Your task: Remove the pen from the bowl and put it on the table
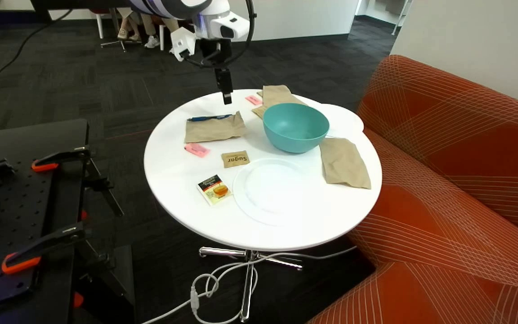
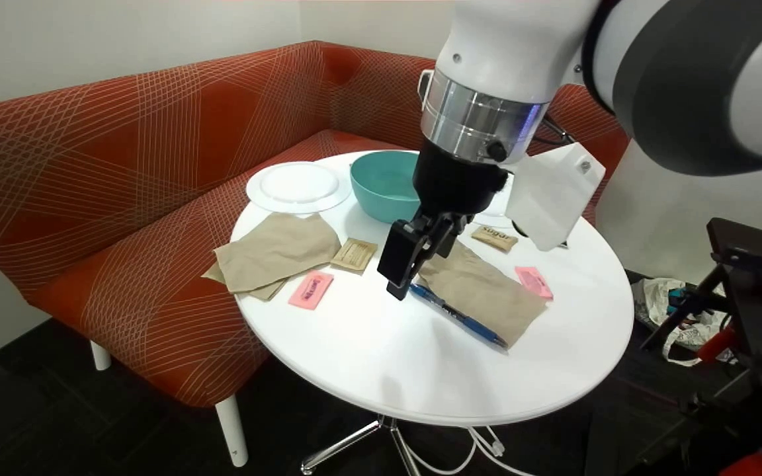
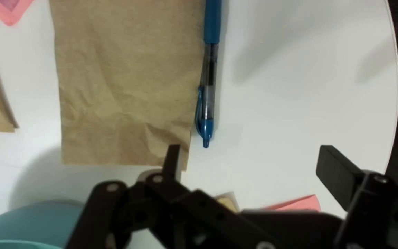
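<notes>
Wrist view: claw (image 3: 250, 160) spread wide, nothing held; in an exterior view its fingers (image 1: 224, 82) overlap, gap unreadable. Pen (image 3: 210, 76) on worktop (image 3: 306, 114) along napkin (image 3: 126, 83) edge. Bowl (image 1: 294, 130) whole in an exterior view, pen to its left; wrist view only clips bowl.

sofa (image 1: 443, 193) and dark carpet (image 1: 70, 90) suggest an office lounge.
</notes>
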`<state>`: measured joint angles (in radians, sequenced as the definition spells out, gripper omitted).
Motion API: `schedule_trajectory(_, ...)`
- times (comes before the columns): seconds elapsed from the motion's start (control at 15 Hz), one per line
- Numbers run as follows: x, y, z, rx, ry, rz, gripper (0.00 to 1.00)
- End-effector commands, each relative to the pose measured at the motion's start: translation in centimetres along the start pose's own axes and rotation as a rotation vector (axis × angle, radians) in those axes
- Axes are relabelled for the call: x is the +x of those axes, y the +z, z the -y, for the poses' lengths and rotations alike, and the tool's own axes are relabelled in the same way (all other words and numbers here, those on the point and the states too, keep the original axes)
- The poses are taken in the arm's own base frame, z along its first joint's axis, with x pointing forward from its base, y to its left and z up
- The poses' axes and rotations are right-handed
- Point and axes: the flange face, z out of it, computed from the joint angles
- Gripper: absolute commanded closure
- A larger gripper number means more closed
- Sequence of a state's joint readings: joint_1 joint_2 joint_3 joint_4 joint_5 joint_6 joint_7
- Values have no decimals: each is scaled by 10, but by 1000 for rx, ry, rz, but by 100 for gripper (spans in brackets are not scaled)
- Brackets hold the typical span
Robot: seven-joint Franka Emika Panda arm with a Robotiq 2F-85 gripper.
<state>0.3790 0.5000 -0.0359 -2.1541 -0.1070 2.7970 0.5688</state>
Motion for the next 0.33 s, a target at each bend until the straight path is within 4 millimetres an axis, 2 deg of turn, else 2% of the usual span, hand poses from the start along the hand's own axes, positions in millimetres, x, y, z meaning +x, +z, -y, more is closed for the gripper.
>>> schedule_trajectory(0.0,1,-17,-3,20,11,-21,0)
schedule_trajectory(0.07,3,-5,0,5,4,-6,0)
schedule_trajectory(0.27,4,-9,0,8,7,-10,0)
